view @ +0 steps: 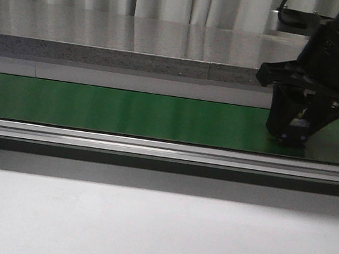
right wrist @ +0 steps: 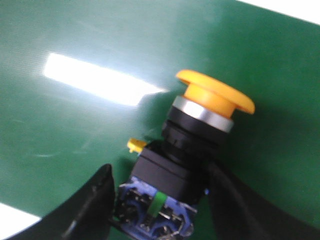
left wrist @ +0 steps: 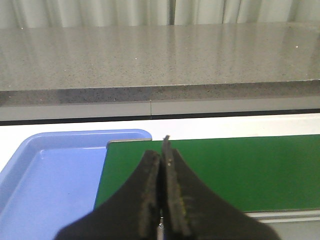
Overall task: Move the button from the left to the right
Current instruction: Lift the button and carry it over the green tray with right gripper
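The button [right wrist: 197, 125] has a yellow mushroom cap, a silver ring, a black body and a blue base with a green mark. It leans over the green belt [right wrist: 75, 130] between the fingers of my right gripper [right wrist: 160, 175], which is shut on its base. From the front, that gripper [view: 292, 135] reaches down to the belt's [view: 127, 110] right part and hides almost all of the button. My left gripper [left wrist: 162, 150] is shut and empty above the belt's [left wrist: 250, 170] left end. It does not appear in the front view.
A blue tray [left wrist: 50, 190] lies against the belt's left end. A grey stone counter [view: 119, 35] runs behind the belt. An aluminium rail [view: 153, 149] borders the belt's near side, with a white tabletop [view: 140, 232] in front.
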